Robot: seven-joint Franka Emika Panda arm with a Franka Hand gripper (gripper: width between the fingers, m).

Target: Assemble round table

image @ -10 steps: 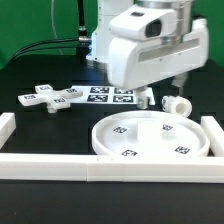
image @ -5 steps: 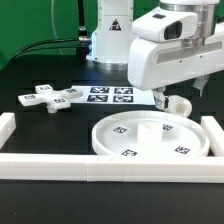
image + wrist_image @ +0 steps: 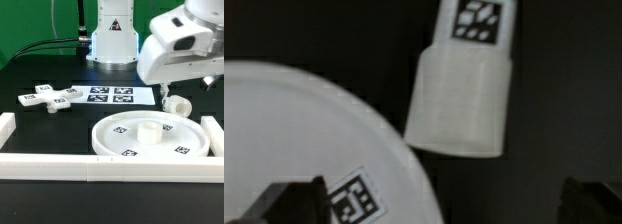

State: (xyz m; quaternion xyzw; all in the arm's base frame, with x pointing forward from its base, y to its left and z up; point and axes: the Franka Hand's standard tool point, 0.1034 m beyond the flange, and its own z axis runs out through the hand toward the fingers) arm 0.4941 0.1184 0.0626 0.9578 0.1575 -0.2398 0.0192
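Observation:
The large round rimmed disc (image 3: 150, 137) lies flat on the table with a raised hub in its middle. The short cylindrical leg (image 3: 177, 104) lies on its side just behind the disc, on the exterior view's right. The cross-shaped knobbed base (image 3: 50, 97) lies at the exterior view's left. My gripper (image 3: 182, 88) hangs above the leg, open and empty. In the wrist view the leg (image 3: 464, 95) lies beyond my gripper (image 3: 441, 203), and the disc's rim (image 3: 304, 140) with a tag lies under one finger (image 3: 292, 203).
The marker board (image 3: 112, 95) lies behind the disc. White border rails run along the front (image 3: 100, 166), the left (image 3: 7, 127) and the right (image 3: 212, 130). The robot's base (image 3: 112, 35) stands at the back.
The arm has swung toward the exterior view's right, uncovering the marker board. The gripper now hangs over the lying leg. The parts have not moved.

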